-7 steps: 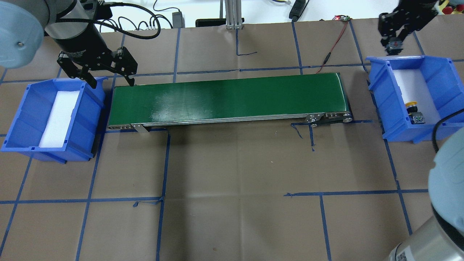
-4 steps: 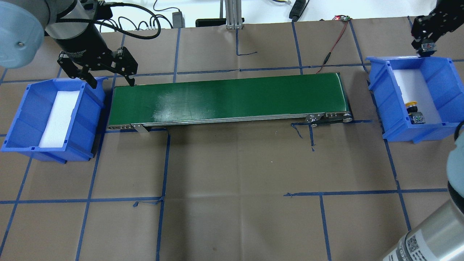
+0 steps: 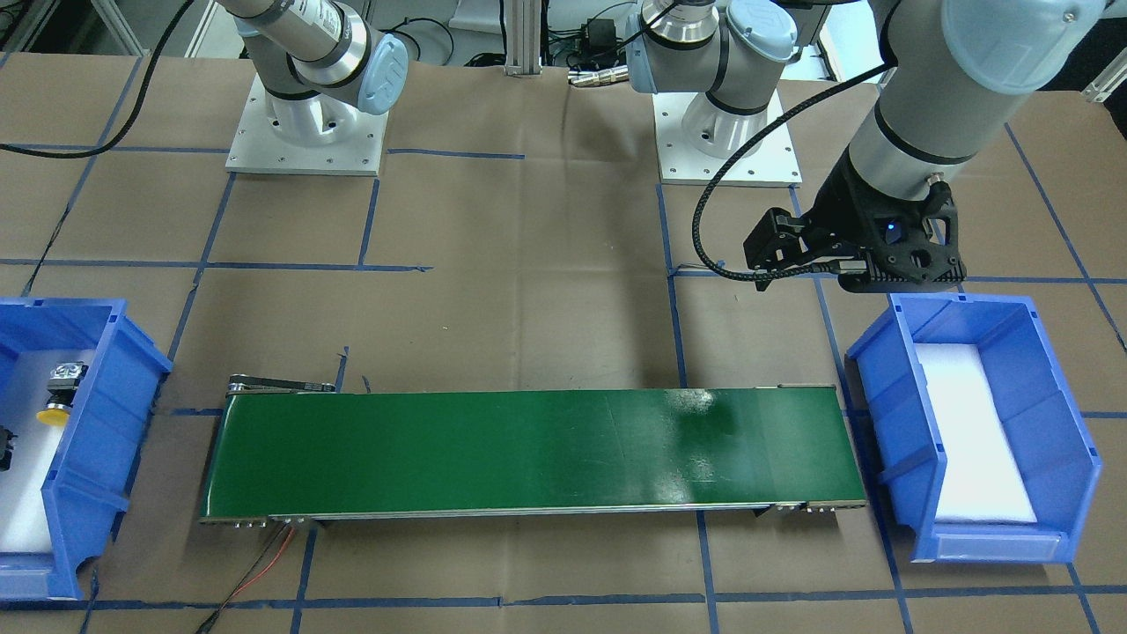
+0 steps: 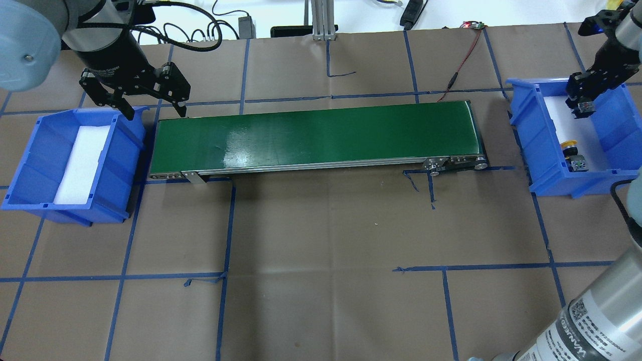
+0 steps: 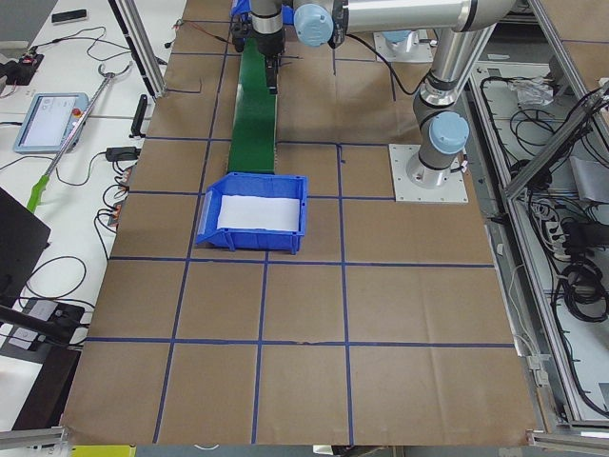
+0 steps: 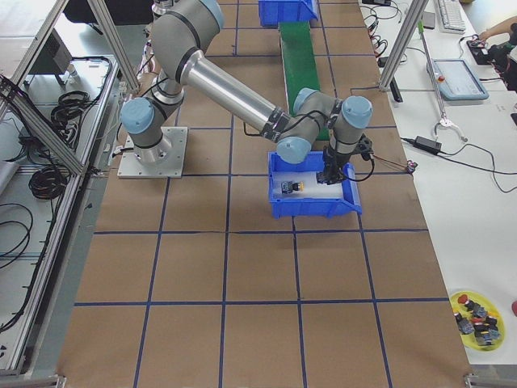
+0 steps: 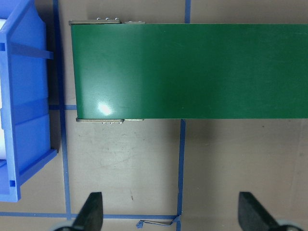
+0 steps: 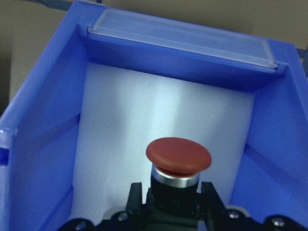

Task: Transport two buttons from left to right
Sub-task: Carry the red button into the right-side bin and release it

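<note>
Overhead exterior: by the left bin's (image 4: 30, 150) far right corner, the left gripper (image 4: 154, 111) hangs with fingers spread wide, holding nothing. Right of the green belt (image 4: 316, 135), the right gripper (image 4: 582, 106) clamps the red button (image 8: 178, 155) above the right bin's (image 4: 614, 135) foam; the yellow button (image 4: 569, 146) lies at its near end.

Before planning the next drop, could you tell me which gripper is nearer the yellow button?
Right. The right gripper, holding the red button, hangs over the bin holding the yellow button; the left gripper is at the belt's far end, by the other bin.
</note>
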Available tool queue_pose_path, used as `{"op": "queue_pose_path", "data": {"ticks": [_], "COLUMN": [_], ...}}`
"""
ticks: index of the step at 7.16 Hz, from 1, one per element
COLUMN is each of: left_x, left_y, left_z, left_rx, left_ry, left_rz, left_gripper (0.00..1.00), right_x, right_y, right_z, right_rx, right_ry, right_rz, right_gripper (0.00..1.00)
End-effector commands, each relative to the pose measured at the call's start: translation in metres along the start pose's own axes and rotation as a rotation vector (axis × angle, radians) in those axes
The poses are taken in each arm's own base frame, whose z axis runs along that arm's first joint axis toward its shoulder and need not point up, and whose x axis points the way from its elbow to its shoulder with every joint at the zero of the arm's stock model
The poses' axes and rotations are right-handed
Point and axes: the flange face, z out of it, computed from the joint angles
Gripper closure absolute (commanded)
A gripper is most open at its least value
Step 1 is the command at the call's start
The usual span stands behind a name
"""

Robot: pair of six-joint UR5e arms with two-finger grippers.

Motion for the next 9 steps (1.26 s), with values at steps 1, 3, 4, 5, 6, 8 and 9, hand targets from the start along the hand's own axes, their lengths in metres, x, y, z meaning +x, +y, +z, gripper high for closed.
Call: {"op": "queue_pose_path", "data": {"ticks": [1, 3, 4, 5, 6, 8, 9], "left_x": [0.0, 0.0, 0.0, 0.0, 0.001, 0.001, 0.001], "left_y": [0.0, 0.001, 0.001, 0.001, 0.001, 0.001, 0.001], "left_z": [-0.002, -0.002, -0.002, -0.002, -0.002, -0.002, -0.002], "left_rx": [0.005, 0.003, 0.003, 0.003, 0.003, 0.004, 0.004], "left_ry": [0.002, 0.002, 0.004, 0.004, 0.004, 0.005, 0.005], "left_rz": [0.0, 0.0, 0.0, 0.0, 0.001, 0.002, 0.002], "left_gripper": [0.0, 0.0, 0.0, 0.0, 0.0, 0.0, 0.0], "right_x": [0.002, 0.003, 0.002, 0.003, 0.001, 0.0, 0.0], "right_y": [-0.002, -0.003, -0.004, -0.007, -0.008, -0.01, -0.01], "right_z": [0.036, 0.048, 0.052, 0.044, 0.046, 0.04, 0.03], "right_rx": [-0.03, -0.047, -0.053, -0.032, -0.018, 0.001, 0.009], "right_ry": [-0.029, -0.039, -0.044, -0.039, -0.061, -0.073, -0.065], "right_rz": [0.001, 0.002, 0.002, 0.004, 0.005, 0.005, 0.002], "right_gripper": [0.97, 0.96, 0.91, 0.41, 0.04, 0.01, 0.01]}}
